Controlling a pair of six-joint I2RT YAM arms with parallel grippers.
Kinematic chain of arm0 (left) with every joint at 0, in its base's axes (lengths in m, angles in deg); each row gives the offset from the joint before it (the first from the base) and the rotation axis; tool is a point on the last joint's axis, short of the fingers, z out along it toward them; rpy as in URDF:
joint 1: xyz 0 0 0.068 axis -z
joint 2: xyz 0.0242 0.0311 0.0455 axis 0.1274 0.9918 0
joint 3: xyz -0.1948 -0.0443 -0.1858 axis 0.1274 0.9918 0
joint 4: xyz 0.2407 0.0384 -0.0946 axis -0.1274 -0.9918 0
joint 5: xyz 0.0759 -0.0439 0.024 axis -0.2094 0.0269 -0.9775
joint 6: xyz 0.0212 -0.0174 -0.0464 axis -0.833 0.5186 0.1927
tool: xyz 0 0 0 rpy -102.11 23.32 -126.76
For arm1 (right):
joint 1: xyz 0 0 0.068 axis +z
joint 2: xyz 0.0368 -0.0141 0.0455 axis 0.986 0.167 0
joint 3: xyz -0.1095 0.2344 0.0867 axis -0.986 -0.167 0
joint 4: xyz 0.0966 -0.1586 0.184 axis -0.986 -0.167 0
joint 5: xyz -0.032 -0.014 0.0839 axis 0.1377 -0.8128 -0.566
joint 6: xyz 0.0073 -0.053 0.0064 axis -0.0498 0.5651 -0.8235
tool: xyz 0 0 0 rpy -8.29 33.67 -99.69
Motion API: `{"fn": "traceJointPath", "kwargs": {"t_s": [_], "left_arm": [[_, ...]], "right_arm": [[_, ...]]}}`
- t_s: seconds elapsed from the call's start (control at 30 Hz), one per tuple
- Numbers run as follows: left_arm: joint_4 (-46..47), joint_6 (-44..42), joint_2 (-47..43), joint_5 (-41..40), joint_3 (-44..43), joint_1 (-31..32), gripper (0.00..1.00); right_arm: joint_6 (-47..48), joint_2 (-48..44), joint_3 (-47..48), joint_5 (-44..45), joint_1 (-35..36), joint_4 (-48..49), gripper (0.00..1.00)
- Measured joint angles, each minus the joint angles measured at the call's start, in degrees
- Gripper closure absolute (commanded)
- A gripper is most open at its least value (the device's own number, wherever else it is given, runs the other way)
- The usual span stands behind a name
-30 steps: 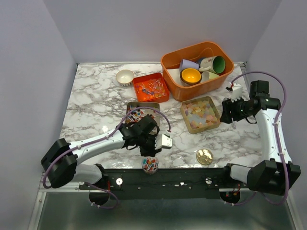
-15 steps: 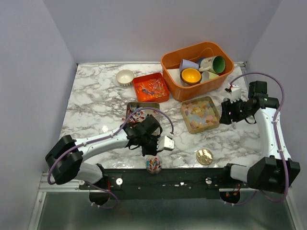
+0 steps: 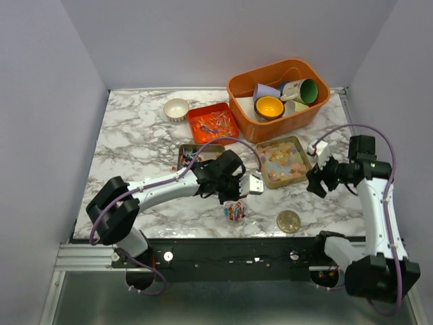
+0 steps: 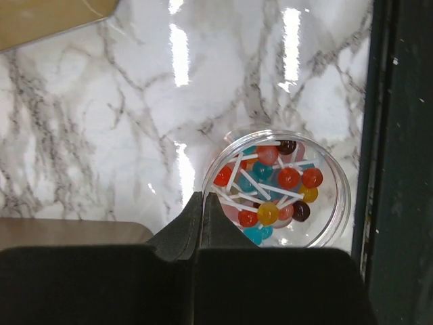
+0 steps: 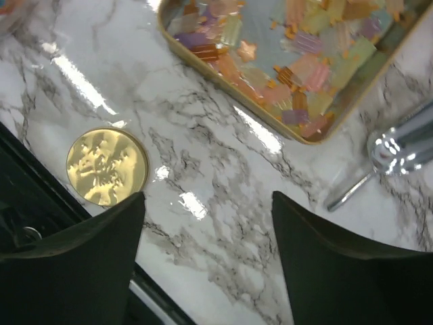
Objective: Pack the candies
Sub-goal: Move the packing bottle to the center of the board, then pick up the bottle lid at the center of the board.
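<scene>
My left gripper (image 3: 233,200) is shut, its jaws pinching the near rim of a small clear jar (image 3: 235,211) of round red, blue and yellow candies on white sticks (image 4: 270,186). In the left wrist view the gripper (image 4: 203,203) closes on the jar's rim (image 4: 342,196). My right gripper (image 3: 318,183) is open and empty. In the right wrist view it (image 5: 206,196) hovers over bare marble. A gold tin of pastel gummies (image 3: 283,161) (image 5: 284,61) lies beyond it, and the gold disc (image 3: 289,221) (image 5: 107,166) lies to its left.
A red tray of wrapped candies (image 3: 213,123), a white bowl (image 3: 177,109) and an orange bin of coloured cups (image 3: 279,88) stand at the back. A small tin of candies (image 3: 193,157) is partly hidden by my left arm. A shiny metal utensil (image 5: 399,152) lies beside the gold tin.
My left gripper has carried the jar right and away from the table's front edge. My right gripper has moved nearer the front and slightly left, toward the gold disc.
</scene>
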Motion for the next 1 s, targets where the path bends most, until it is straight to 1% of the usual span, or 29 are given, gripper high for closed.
{"fn": "traceJointPath", "kwargs": {"t_s": [0.03, 0.07, 0.13, 0.17, 0.2, 0.27, 0.3, 0.37, 0.4, 0.43, 0.47, 0.53, 0.57, 0.6, 0.63, 0.67, 0.87, 1.0], "left_arm": [[0.79, 0.48, 1.03, -0.9, -0.98, 0.0, 1.0], [1.22, 0.85, 1.79, -1.57, -1.81, 0.0, 0.99], [2.62, 1.88, 4.07, -3.23, -3.98, 0.0, 0.86], [3.21, 2.23, 5.09, -3.93, -4.81, 0.0, 0.81], [3.52, 2.56, 5.55, -4.39, -5.18, 0.0, 0.72], [4.09, 3.34, 6.4, -5.2, -5.57, -0.02, 0.56], [4.11, 3.69, 6.49, -5.51, -5.57, -0.02, 0.46], [4.2, 4.74, 6.47, -5.81, -5.6, -0.07, 0.39], [4.39, 5.38, 6.45, -5.79, -5.6, -0.22, 0.34], [4.48, 6.03, 6.4, -5.77, -5.6, -0.44, 0.32], [4.61, 6.67, 6.38, -5.77, -5.62, -0.57, 0.29], [4.61, 7.78, 6.08, -5.77, -5.68, -1.09, 0.19], [4.55, 8.79, 5.84, -5.79, -6.05, -1.6, 0.16], [4.57, 9.44, 5.77, -5.77, -6.34, -1.81, 0.1], [4.79, 10.64, 5.33, -5.7, -6.93, -2.8, 0.07], [4.94, 11.54, 4.92, -5.7, -7.28, -3.34, 0.02], [5.88, 18.75, 1.97, -5.44, -10.75, -9.66, 0.01], [6.84, 21.53, 1.2, -4.39, -11.15, -13.0, 0.01]], "right_arm": [[5.42, -3.67, -3.41, -1.86, 0.07, -0.44, 0.11], [8.28, -5.4, -5.38, -2.73, 0.2, -0.72, 0.11], [15.98, -8.61, -9.44, -4.31, 1.05, -0.94, 0.11], [21.27, -9.79, -12.07, -4.85, 2.01, -1.77, 0.11], [25.62, -10.34, -13.44, -5.11, 2.6, -2.27, 0.1], [33.59, -10.97, -17.79, -5.18, 4.81, -2.82, 0.09], [37.4, -11.06, -19.52, -5.16, 5.68, -3.34, 0.08], [43.17, -11.34, -22.36, -5.09, 6.75, -3.56, 0.07], [47.08, -11.5, -23.69, -5.09, 7.17, -3.85, 0.07], [50.31, -11.63, -24.76, -5.05, 7.48, -3.96, 0.07], [52.98, -11.69, -25.79, -4.96, 7.85, -3.96, 0.06], [56.22, -11.69, -27.28, -4.9, 8.31, -3.96, 0.06], [57.29, -11.58, -27.69, -4.9, 8.44, -3.98, 0.06], [58.42, -11.17, -28.22, -4.87, 8.63, -4.04, 0.06], [59.21, -10.69, -28.44, -4.9, 8.72, -4.2, 0.06], [59.74, -10.21, -28.44, -4.9, 9.01, -4.33, 0.06], [61.61, -4.96, -28.44, -4.61, 10.16, -4.24, 0.06], [62.01, -1.01, -28.33, -3.74, 12.17, -3.1, 0.06]]}}
